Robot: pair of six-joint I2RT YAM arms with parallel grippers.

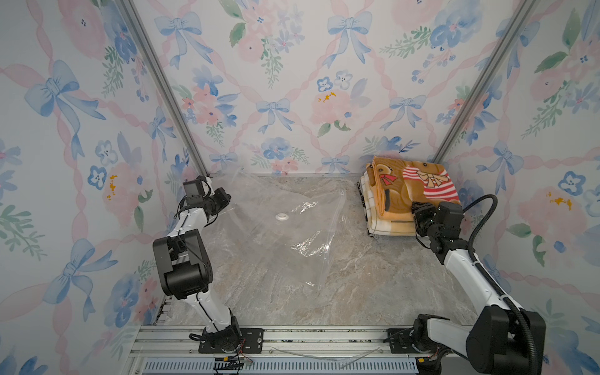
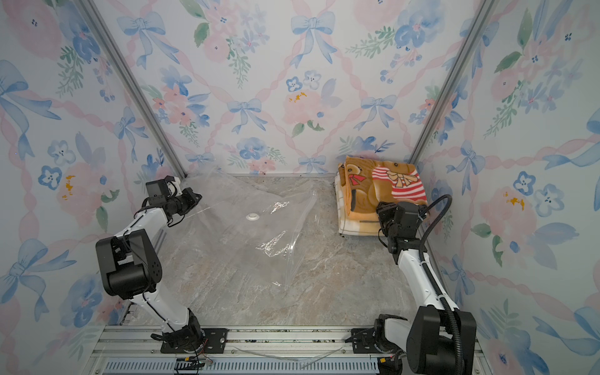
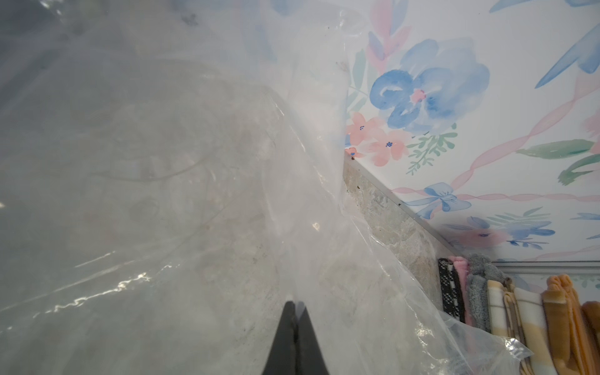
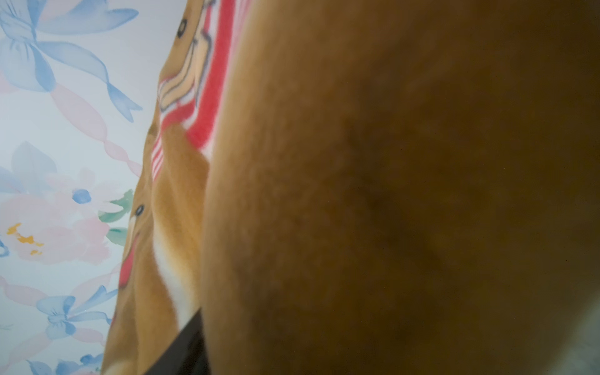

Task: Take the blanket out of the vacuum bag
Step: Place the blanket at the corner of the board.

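Two robot arms stand on one metal rail [image 1: 324,337] at the near edge of the table [image 1: 357,292]. Both top views show one left arm and one right arm, each with one claw. One vacuum bag [image 1: 276,240] lies flat and empty on the left half of the table. One small round white cap [image 1: 282,217] sits on its top face. The bag's far left corner lifts up to the left claw [image 1: 227,197], close to the back left corner. One blanket [image 1: 418,181], brown and orange with bears and red and white stripes, is folded in the back right corner. It is out of the bag and well apart from it, on top of a pile of folded cloths [image 1: 386,224]. The right claw [image 1: 418,209] is at the blanket's near edge.

In the left wrist view, the left claw [image 3: 293,311] is closed tight. Its two black fingers [image 3: 282,337] pinch a fold of the clear vacuum bag [image 3: 162,194], which fills most of the view. Past the bag, the folded cloths [image 3: 454,292] show from the side: one black and white checked, one pink, one grey, then cream and orange ones.

In the right wrist view, the blanket [image 4: 389,194] fills nearly everything with blurry brown fuzz. Only one dark finger [image 4: 188,350] of the right claw shows, right against the blanket. This claw is open.
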